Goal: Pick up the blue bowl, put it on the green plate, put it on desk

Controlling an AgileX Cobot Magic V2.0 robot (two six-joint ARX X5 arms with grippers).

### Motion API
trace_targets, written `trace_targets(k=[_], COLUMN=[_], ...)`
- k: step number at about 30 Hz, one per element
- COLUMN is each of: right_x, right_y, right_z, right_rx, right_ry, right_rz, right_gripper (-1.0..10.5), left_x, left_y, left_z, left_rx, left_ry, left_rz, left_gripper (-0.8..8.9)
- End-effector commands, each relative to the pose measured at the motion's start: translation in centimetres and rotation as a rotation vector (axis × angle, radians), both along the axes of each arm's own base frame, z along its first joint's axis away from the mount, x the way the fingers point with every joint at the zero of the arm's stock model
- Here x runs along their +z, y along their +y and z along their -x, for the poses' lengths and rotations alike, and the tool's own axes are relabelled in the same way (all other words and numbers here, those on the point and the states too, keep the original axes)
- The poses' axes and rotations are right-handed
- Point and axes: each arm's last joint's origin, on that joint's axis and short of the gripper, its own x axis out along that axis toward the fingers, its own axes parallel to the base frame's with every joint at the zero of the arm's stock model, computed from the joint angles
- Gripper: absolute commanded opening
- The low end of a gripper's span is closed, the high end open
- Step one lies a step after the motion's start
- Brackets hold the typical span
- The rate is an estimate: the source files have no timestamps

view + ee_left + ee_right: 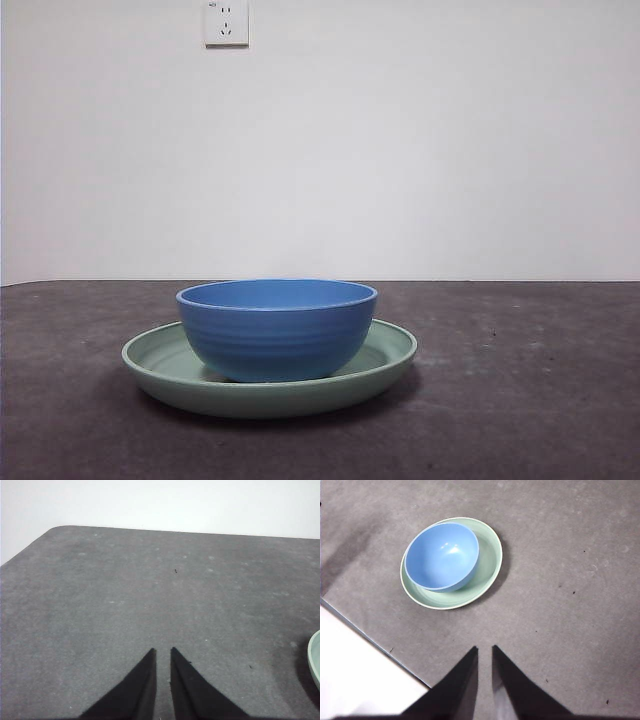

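The bowl (277, 329) sat in the plate (392, 358), about centred in the front view. Both grippers, left (163, 652) and right (484, 651), hung empty, jaws nearly together. Remaining, I judged: lift the bowl by its rim onto the desk (530, 400).
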Motion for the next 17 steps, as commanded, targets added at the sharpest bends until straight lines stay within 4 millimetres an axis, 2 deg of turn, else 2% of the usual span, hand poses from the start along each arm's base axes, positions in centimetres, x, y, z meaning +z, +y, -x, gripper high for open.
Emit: trace_targets(k=[1,3,6,17], right_x=[0.4,0.1,-1.5,-12.6], right_y=[0.0,-0.2,-0.7,-3.0], right_z=[-0.1,-0.2,-0.4,-2.3], right_rx=[0.001,-0.024,-0.054,-0.288], right_ry=[-0.025,-0.031,-0.078,-0.608], right_rz=[-0.005,-0.011,-0.072,-0.158], right_gripper=[0.4,0.4,0.4,0.4], left_x=[-0.7,-0.7,-0.7,-0.7], left_y=[0.0,0.0,0.0,0.0], left_z=[-0.1,-0.1,-0.1,-0.1], left_rx=[-0.009,-0.009,-0.009,-0.009], left_ry=[0.028,0.028,0.029,0.028], left_rz=[0.001,0.001,0.001,0.001], left_gripper=[0.46,0.46,0.46,0.46])
